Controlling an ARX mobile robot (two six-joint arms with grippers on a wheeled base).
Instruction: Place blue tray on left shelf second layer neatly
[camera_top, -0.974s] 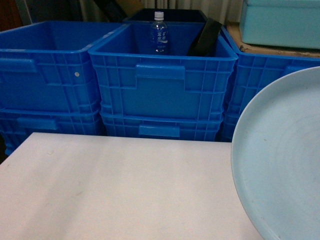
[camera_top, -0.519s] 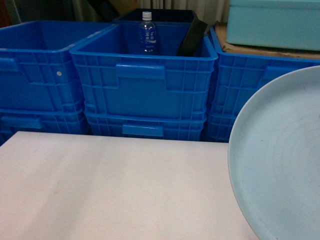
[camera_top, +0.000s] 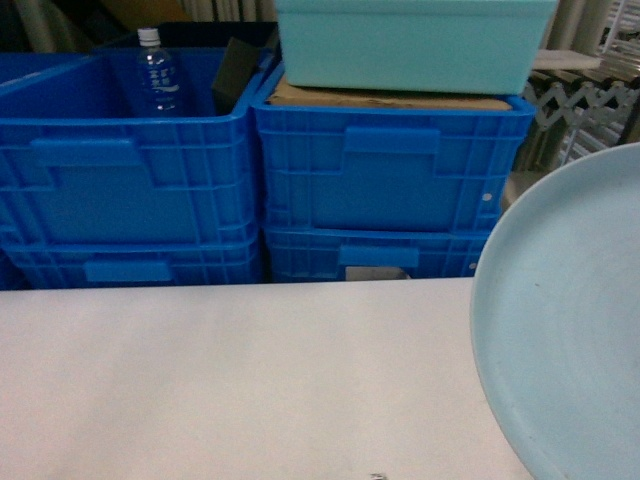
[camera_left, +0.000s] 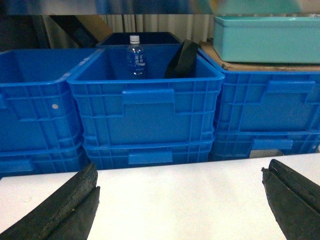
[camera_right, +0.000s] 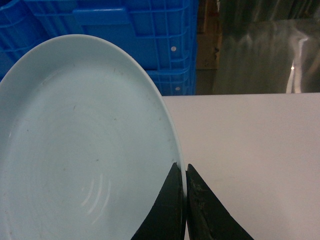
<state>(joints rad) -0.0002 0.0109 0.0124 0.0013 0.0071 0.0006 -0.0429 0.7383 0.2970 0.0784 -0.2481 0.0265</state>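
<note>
Gripping the blue tray (camera_right: 75, 150) by its rim, the right gripper (camera_right: 183, 172) has its two black fingers pinched tight together, one on the inner face and one on the outer side of the edge. In the right wrist view the pale round dish fills the left of the picture, its faint concentric rings catching the light near the bottom. From the head camera, the same tray (camera_top: 570, 330) sits at the lower right, partly cut off by the frame edge, over the white table (camera_top: 240, 380); the gripper itself is out of sight there.

Over on the other side, the left gripper (camera_left: 182, 200) hangs wide open above the table, dark fingers (camera_left: 70, 205) far apart at the bottom corners of its own view, nothing between them.

Behind the table stands a wall of bright-blue ribbed crates (camera_top: 390, 175), stacked two high. A water bottle (camera_top: 158, 72) stands upright inside the open upper crate on the left, with a dark object (camera_left: 182, 59) leaning against that crate's wall beside it. On the right-hand stack lies a sheet of cardboard (camera_top: 390, 98) with a turquoise bin (camera_top: 410, 42) on top. At the far right edge, metal rack rails (camera_top: 580, 95) glint behind the crates; whether this is the left shelf I cannot tell.
</note>
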